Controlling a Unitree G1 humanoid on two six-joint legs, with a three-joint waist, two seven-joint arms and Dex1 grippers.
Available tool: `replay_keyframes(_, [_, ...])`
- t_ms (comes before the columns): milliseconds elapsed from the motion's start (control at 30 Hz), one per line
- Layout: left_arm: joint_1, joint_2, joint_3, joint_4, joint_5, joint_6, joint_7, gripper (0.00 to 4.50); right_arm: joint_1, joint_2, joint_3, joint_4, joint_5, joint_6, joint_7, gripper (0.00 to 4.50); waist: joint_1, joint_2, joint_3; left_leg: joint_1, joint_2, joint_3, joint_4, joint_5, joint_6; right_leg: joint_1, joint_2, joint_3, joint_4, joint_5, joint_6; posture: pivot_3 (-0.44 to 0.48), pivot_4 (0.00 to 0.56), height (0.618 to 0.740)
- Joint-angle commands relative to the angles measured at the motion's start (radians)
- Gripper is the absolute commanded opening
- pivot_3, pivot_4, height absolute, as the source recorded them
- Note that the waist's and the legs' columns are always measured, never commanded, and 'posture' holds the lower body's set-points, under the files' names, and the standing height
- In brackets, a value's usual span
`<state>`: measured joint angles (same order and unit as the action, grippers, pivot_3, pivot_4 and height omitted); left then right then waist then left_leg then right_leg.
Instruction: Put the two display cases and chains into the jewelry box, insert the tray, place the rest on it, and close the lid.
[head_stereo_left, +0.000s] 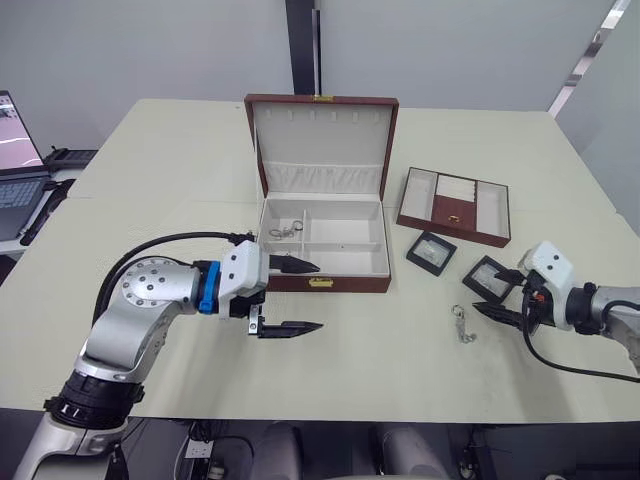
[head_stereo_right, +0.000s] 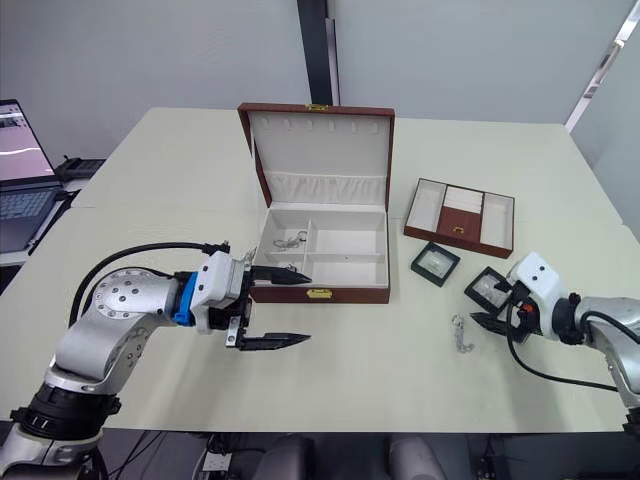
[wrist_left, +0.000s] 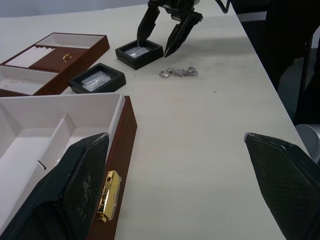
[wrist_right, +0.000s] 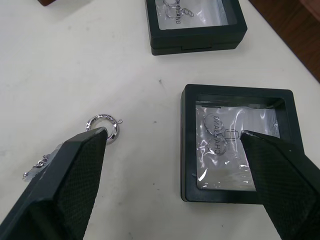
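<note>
Jewelry box (head_stereo_left: 325, 235) sits mid-table, lid (head_stereo_left: 322, 145) up, chains (head_stereo_left: 285, 231) inside. Left pincer (head_stereo_left: 300, 297) wide, empty, at box's 7 o'clock. Right pincer (head_stereo_left: 505, 295) wide over near display case (head_stereo_left: 489, 279); loose chain (head_stereo_left: 462, 324) beside. Tray (head_stereo_left: 455, 205) at 2 o'clock.

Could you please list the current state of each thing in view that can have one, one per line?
Jewelry box: open, chains in one compartment.
Lid: raised upright.
Tray: out of the box, on the table.
Near display case: on the table, closed.
Far display case: on the table, closed.
Loose chain: on the table.
Left gripper: open, empty.
Right gripper: open, over the near case.
</note>
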<state>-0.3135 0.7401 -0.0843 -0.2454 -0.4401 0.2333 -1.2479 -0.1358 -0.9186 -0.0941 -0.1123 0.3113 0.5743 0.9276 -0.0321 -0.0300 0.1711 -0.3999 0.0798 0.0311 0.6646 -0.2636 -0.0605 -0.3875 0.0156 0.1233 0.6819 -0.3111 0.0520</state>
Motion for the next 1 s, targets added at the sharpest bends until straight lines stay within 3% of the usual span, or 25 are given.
replay_keyframes(33, [0.000, -0.003, -0.001, -0.033, 0.006, -0.013, 0.007, 4.50, -0.002, 0.005, -0.014, -0.014, -0.009, -0.020, -0.014, 3.91, 0.000, 0.000, 0.000, 0.000, 0.000, 0.000, 0.000, 0.000, 0.000, 0.000, 0.000, 0.000, 0.000, 0.000, 0.000, 0.000, 0.150, 0.740])
replay_keyframes(233, [-0.005, -0.004, -0.001, -0.029, 0.008, -0.005, 0.017, 4.50, -0.005, 0.012, 0.002, 0.017, -0.054, -0.046, -0.033, 1.94, 0.000, 0.000, 0.000, 0.000, 0.000, 0.000, 0.000, 0.000, 0.000, 0.000, 0.000, 0.000, 0.000, 0.000, 0.000, 0.000, 0.150, 0.740])
replay_keyframes(467, [-0.006, -0.004, -0.007, -0.034, 0.008, 0.004, 0.027, 4.50, -0.011, 0.017, 0.006, 0.036, -0.063, -0.063, -0.030, 0.08, 0.000, 0.000, 0.000, 0.000, 0.000, 0.000, 0.000, 0.000, 0.000, 0.000, 0.000, 0.000, 0.000, 0.000, 0.000, 0.000, 0.150, 0.740])
replay_keyframes(833, [-0.006, -0.007, -0.006, -0.042, 0.003, 0.011, 0.042, 4.50, -0.023, 0.017, -0.016, 0.038, -0.040, -0.066, -0.021, 0.01, 0.000, 0.000, 0.000, 0.000, 0.000, 0.000, 0.000, 0.000, 0.000, 0.000, 0.000, 0.000, 0.000, 0.000, 0.000, 0.000, 0.150, 0.740])
replay_keyframes(1000, [-0.004, -0.025, 0.022, -0.032, -0.001, 0.018, 0.087, 4.50, -0.033, -0.023, -0.071, 0.001, 0.020, -0.062, 0.048, 0.01, 0.000, 0.000, 0.000, 0.000, 0.000, 0.000, 0.000, 0.000, 0.000, 0.000, 0.000, 0.000, 0.000, 0.000, 0.000, 0.000, 0.150, 0.740])
